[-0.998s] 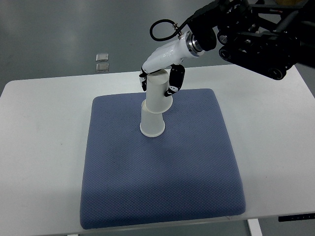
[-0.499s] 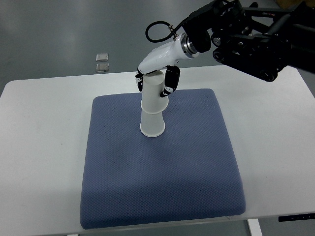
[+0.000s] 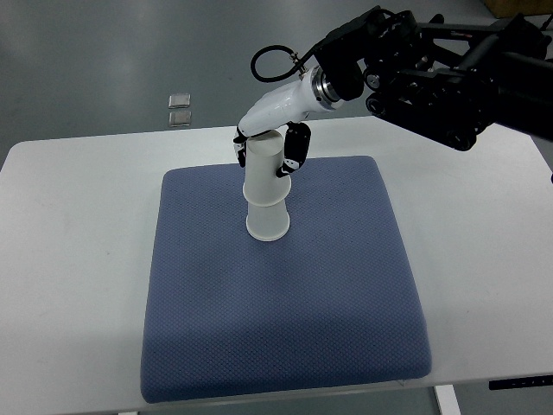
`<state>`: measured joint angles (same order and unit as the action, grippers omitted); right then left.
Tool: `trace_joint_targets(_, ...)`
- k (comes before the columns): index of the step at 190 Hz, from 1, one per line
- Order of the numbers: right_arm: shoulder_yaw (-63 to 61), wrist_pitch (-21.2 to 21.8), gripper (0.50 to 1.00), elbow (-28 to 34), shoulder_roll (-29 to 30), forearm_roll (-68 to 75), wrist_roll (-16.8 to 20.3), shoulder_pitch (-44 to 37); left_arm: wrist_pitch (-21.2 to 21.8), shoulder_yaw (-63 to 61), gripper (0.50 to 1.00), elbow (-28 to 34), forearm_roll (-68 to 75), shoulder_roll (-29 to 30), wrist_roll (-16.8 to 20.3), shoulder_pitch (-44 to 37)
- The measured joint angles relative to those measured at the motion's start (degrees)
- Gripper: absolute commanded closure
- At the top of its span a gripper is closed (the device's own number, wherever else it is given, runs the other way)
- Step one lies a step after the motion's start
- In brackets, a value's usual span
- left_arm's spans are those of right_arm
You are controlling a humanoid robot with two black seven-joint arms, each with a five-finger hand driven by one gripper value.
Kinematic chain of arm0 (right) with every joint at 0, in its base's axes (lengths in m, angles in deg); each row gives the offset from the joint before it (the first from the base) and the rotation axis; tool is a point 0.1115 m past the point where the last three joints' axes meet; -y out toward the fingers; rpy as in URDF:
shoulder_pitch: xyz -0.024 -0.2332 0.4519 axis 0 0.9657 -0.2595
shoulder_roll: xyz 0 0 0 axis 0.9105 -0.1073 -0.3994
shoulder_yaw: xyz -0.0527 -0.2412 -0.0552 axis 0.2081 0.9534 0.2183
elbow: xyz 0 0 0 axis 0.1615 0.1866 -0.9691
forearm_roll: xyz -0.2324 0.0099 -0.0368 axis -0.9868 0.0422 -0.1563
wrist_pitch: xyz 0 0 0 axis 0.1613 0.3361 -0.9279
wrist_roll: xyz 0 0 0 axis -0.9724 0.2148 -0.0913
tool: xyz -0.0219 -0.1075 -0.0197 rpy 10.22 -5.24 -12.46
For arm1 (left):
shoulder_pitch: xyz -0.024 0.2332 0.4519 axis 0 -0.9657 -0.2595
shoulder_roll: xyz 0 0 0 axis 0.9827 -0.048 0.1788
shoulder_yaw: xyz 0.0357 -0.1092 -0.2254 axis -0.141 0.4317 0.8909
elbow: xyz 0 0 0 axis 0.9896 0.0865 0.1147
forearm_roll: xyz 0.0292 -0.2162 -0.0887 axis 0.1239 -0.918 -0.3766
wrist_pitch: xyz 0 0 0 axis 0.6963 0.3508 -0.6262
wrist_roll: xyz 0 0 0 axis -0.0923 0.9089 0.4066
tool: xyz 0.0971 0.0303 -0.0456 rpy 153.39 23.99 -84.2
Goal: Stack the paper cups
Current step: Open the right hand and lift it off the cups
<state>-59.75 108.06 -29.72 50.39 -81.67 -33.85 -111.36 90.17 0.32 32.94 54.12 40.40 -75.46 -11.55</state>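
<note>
Shifted slightly left since a second ago, right hand (image 3: 270, 147) with fingers clasping upper paper cup (image 3: 264, 172), inverted and partly seated over lower paper cup (image 3: 267, 220) on blue mat (image 3: 285, 294); stacking nearly complete, release outstanding.

Matt white paper cups (image 3: 266, 186), textured blue cloth mat (image 3: 285, 303), glossy plastic right hand (image 3: 270, 138).

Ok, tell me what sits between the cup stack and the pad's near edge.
Nothing. In the top view, the stretch of blue pad from the bottom paper cup to its near edge is bare. The right hand grips the upper cup.
</note>
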Motion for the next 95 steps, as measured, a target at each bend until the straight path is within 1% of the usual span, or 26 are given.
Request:
trace_joint_targets(1,0.00,-0.02,0.705,-0.01,0.02,0.00,0.00,0.03,0.00,0.00,0.500,0.00,0.00,0.00,0.00,0.00)
trace_joint_targets(13,-0.01,-0.21,0.664,-0.12,0.30,0.00,0.05,0.28,0.00,0.00,0.500,0.00,0.00,0.00,0.00,0.01)
trace_joint_targets(15,-0.01,-0.22,0.664,-0.13,0.34,0.00,0.07,0.32,0.00,0.00,0.500,0.00,0.00,0.00,0.00,0.01)
trace_joint_targets(22,-0.03,-0.27,0.634,-0.15,0.45,0.00,0.16,0.45,0.00,0.00,0.500,0.00,0.00,0.00,0.00,0.01)
trace_joint_targets(34,-0.09,-0.33,0.615,-0.18,0.53,0.14,0.27,0.57,0.00,0.00,0.500,0.00,0.00,0.00,0.00,0.02)
trace_joint_targets(53,-0.17,-0.37,0.605,-0.18,0.58,0.27,0.32,0.61,0.00,0.00,0.500,0.00,0.00,0.00,0.00,0.00)
trace_joint_targets(95,-0.25,-0.39,0.603,-0.19,0.60,0.30,0.33,0.96,0.00,0.00,0.500,0.00,0.00,0.00,0.00,0.01)
